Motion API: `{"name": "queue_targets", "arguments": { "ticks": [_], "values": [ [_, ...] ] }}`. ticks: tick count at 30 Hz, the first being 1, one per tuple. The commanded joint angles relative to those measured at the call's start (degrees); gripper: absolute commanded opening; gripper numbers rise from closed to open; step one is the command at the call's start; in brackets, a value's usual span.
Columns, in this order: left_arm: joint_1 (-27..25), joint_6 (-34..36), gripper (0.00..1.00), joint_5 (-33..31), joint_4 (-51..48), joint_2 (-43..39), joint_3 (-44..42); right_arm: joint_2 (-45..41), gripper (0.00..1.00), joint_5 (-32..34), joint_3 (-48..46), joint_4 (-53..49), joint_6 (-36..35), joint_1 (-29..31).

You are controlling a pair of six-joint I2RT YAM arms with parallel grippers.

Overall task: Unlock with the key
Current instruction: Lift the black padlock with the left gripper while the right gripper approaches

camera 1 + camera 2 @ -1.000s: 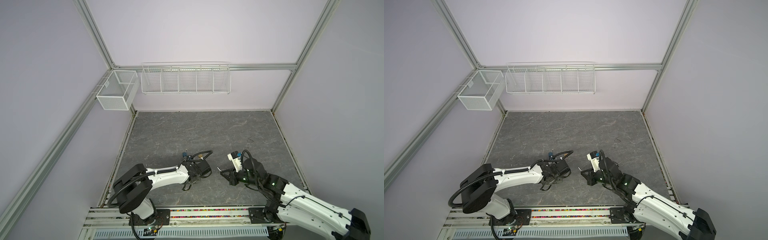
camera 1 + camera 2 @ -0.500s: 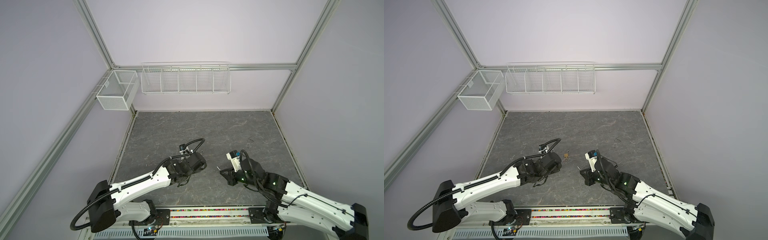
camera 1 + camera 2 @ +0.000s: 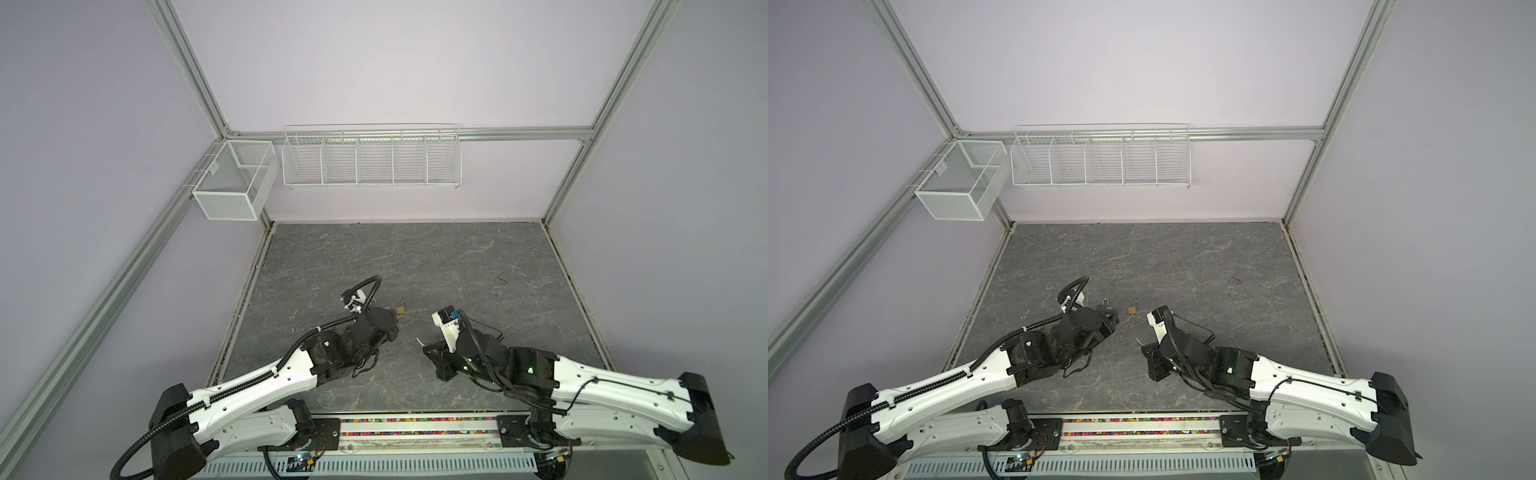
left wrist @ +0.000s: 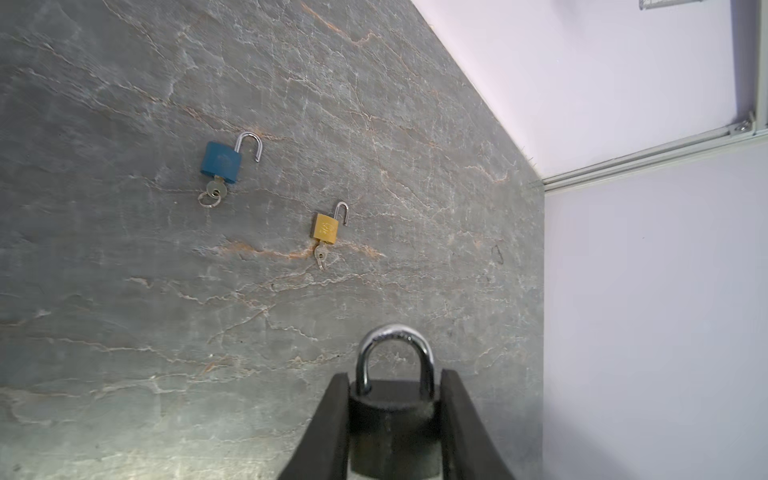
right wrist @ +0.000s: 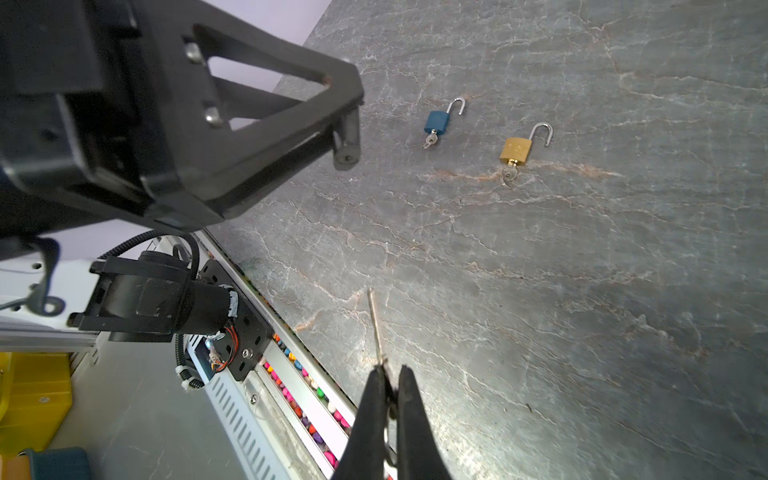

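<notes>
Key (image 5: 375, 326), seemingly, inside right claw (image 5: 391, 370)

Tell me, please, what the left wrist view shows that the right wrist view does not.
Only the left wrist view: the black padlock face-on, its shackle closed, clamped in the left gripper. Only the right wrist view: the key pinched in the right gripper. Both: the blue padlock and gold padlock lying open on the table.

Pale lilac walls (image 3: 374, 62) framed by aluminium rails (image 3: 519, 134) enclose a grey marbled floor (image 3: 415, 257). A white wire rack (image 3: 371, 166) and a mesh basket (image 3: 226, 203) hang from the rails.
</notes>
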Motion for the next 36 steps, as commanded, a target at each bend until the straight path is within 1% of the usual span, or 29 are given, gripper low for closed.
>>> {"name": "queue_targets", "arguments": {
  "ticks": [1,5,8,13,17,22,27,36],
  "values": [
    [-0.2,-4.6,0.00,-0.3,4.6,-1.2,-0.8,2.8,0.07,5.6,2.0,3.2,1.0,1.4],
    [-0.2,-6.0,0.00,-0.3,4.9,-1.5,-1.2,4.5,0.07,6.3,2.5,5.5,1.0,1.5],
    [-0.2,-6.9,0.00,0.1,5.3,-1.7,-1.9,5.3,0.06,7.1,2.4,8.4,-0.7,1.6],
    [-0.2,-7.6,0.00,1.1,6.7,-2.0,-2.6,6.9,0.06,9.5,3.2,9.1,-1.8,1.5],
    [-0.2,-7.7,0.00,1.6,7.1,-2.4,-3.0,7.7,0.06,9.4,3.7,9.9,-2.7,1.2],
    [-0.2,-7.7,0.00,1.7,7.5,-3.0,-3.3,9.4,0.06,6.7,4.7,10.6,-2.9,0.4],
    [-0.2,-7.4,0.00,1.9,8.0,-3.4,-3.4,11.2,0.06,7.0,6.0,8.9,-2.6,0.0],
    [-0.2,-7.0,0.00,3.5,10.9,-3.8,-4.7,11.8,0.07,6.9,6.8,8.1,-3.3,-1.2]
  ]
}}
